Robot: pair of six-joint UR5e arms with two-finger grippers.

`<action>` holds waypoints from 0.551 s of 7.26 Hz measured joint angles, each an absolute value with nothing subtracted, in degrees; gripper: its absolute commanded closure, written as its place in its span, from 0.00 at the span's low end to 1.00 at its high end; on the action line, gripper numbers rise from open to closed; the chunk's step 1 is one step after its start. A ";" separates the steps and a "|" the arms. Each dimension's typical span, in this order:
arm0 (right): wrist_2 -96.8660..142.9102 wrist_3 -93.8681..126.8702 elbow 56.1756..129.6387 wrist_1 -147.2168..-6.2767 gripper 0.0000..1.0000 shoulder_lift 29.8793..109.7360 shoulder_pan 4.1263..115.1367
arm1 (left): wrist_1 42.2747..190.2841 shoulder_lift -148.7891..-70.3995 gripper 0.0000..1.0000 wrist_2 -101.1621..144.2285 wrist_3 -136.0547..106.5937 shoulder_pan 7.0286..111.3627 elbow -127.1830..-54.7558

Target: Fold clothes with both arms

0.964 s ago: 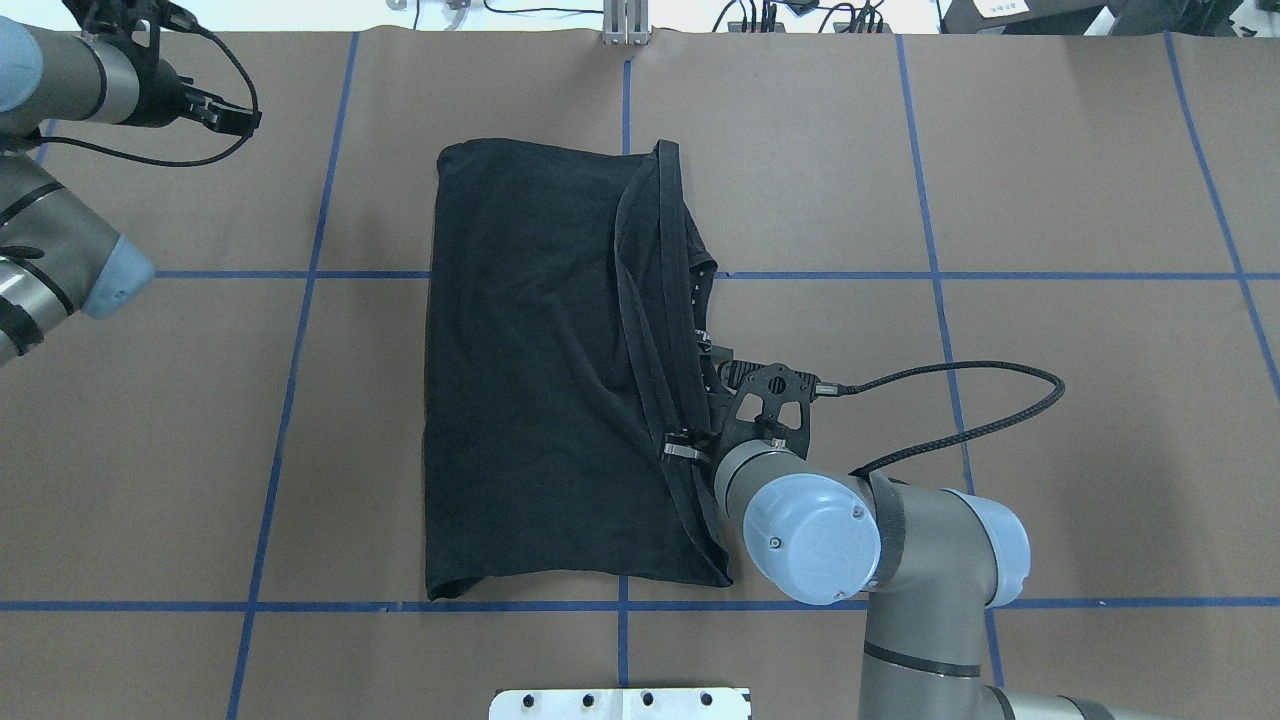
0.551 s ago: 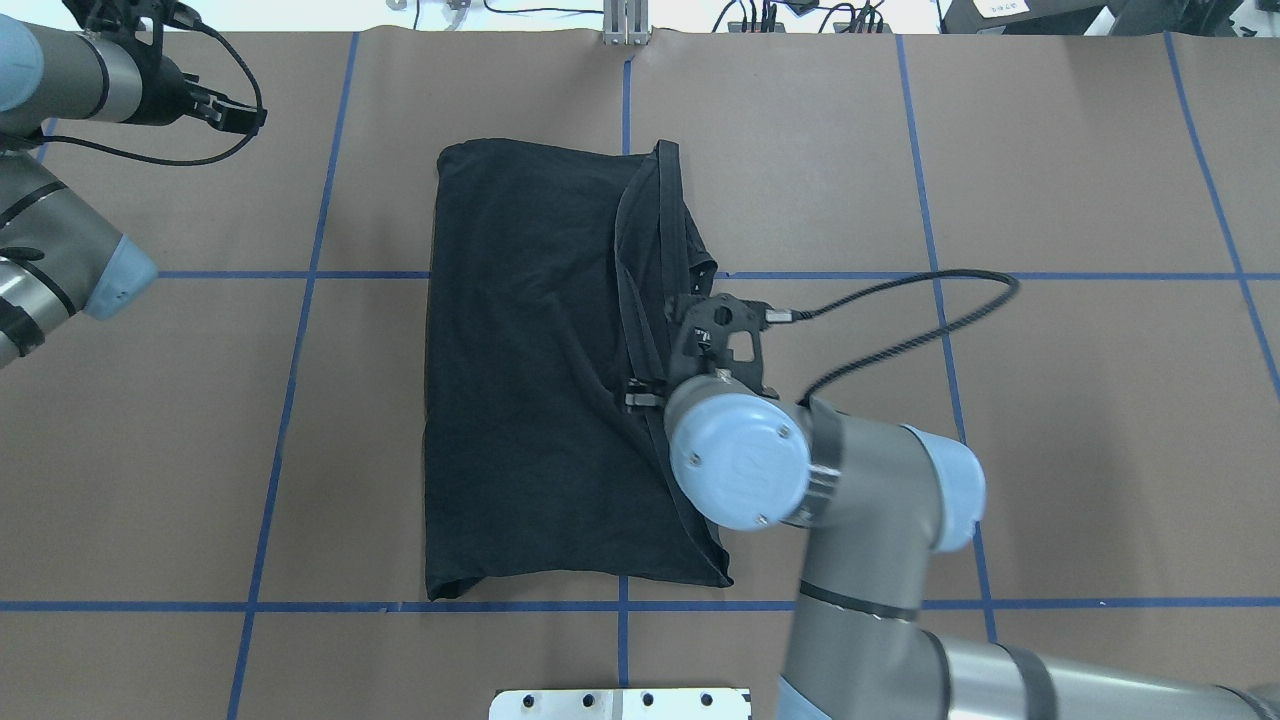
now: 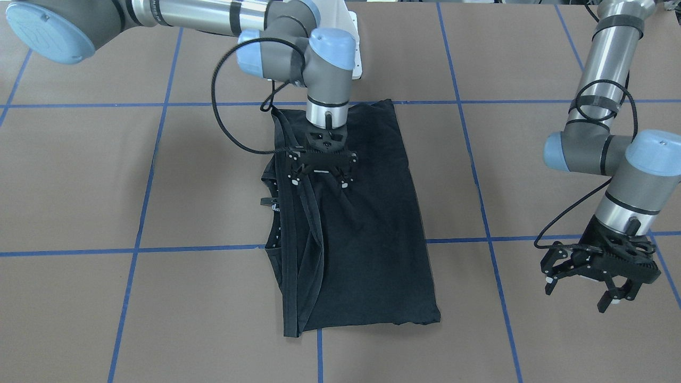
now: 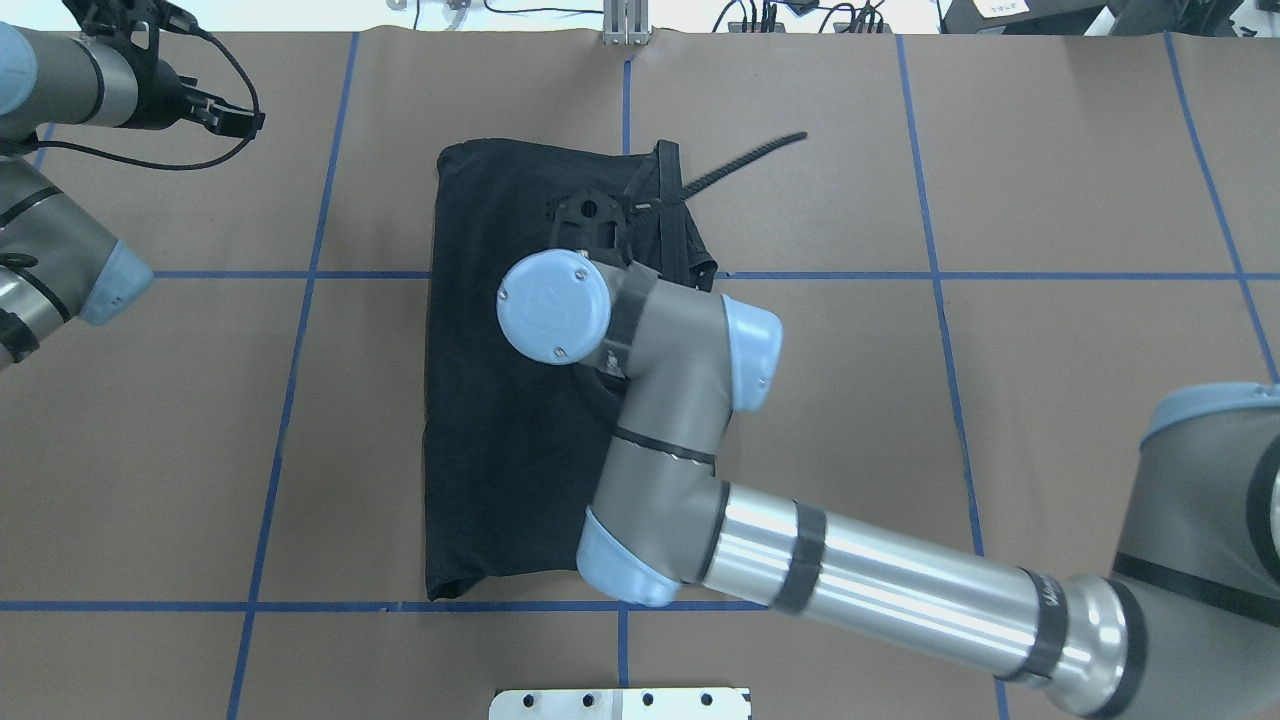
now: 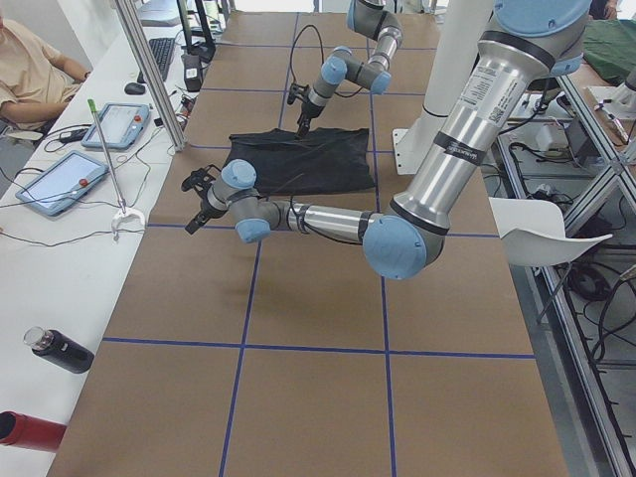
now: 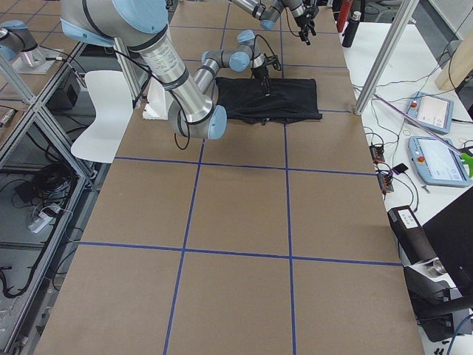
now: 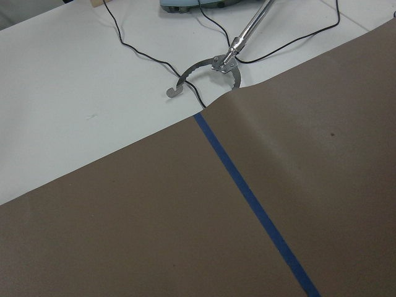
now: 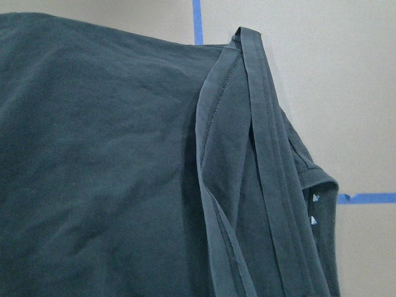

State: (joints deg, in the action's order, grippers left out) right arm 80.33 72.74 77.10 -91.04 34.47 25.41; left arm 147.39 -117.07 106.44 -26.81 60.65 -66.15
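Black T-shirt (image 3: 367,255) lies folded lengthwise into a long strip in the middle of the table, flat on brown paper (image 3: 159,175) crossed by blue tape (image 3: 202,248), with loose hems (image 3: 295,255) and a bunched sleeve stacked along the edge on the robot's right. Over the half nearer the robot hangs the right gripper (image 3: 319,183), its fingers spread wide and holding nothing; the cloth puckers just beside them, though whether the tips touch it is hard to tell from this angle. Off beyond the shirt's other long side, well apart from it, the left gripper (image 3: 580,298) hovers over bare paper, fingers also spread and empty. The likely trouble is a shallow pinch: closing on the top layer alone would probably drag it off the layers beneath and skew the fold, and the stacked hems could splay if brushed. The cable (image 4: 745,163) trailing across the shirt's corner might also catch a hem. From overhead the right arm (image 4: 680,400) covers its own gripper, so only the front-facing camera shows the finger spread. The right wrist camera alone shows the stitched hems (image 8: 260,154) up close, while the left wrist camera sees no shirt, only paper, tape and a white bench (image 7: 74,93) with cables and a metal clamp on it.
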 measured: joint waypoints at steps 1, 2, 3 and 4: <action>81.04 70.76 71.93 -90.83 0.38 31.68 26.45 | 147.39 -116.96 0.00 106.44 -26.81 60.65 -66.33; 81.66 68.78 68.27 -90.57 0.44 30.07 27.12 | 147.39 -116.93 0.00 106.44 -26.81 60.65 -66.40; 82.10 67.14 65.79 -90.48 0.61 29.43 27.43 | 147.39 -116.91 0.00 106.44 -26.81 60.61 -66.42; 82.34 66.11 64.39 -90.45 0.81 29.18 27.54 | 147.39 -116.90 0.00 106.44 -26.81 60.56 -66.43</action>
